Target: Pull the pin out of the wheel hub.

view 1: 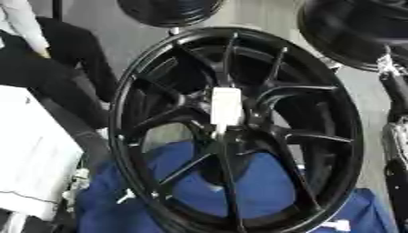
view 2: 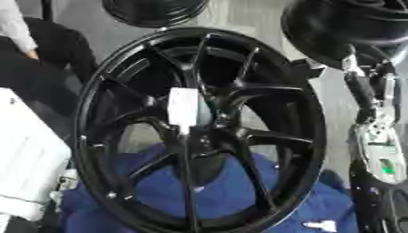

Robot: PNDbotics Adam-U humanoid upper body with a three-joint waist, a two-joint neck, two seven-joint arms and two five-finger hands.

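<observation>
Not started, by the look of it. The white pin [view 1: 226,109] sits in the hub at centre frame, seated at the middle of the black wheel [view 1: 135,91], where the spokes meet. Nothing is touching it.

Pin reads as a pale, upright rectangle. Long axis runs roughly top-to-bottom of the frame, lower end narrowing toward the hub bore. Whether it also points out toward the camera I can't tell; the view is nearly face-on.

The wheel lies face-up, seen at a slight angle, filling most of the frame. Its lower rim lies over blue cloth [view 1: 263,191] at bottom centre. More black wheels sit at the top edge and upper right.

Hands: the right arm [view 2: 374,150] runs down the right edge of the right eye view, silver and black links, well apart from the pin. That hand is open. The left hand shows in neither view.

Left to do: all of it. Reach to the hub, grasp the pin, draw it out along its own axis, likely without side load so it doesn't bind.
</observation>
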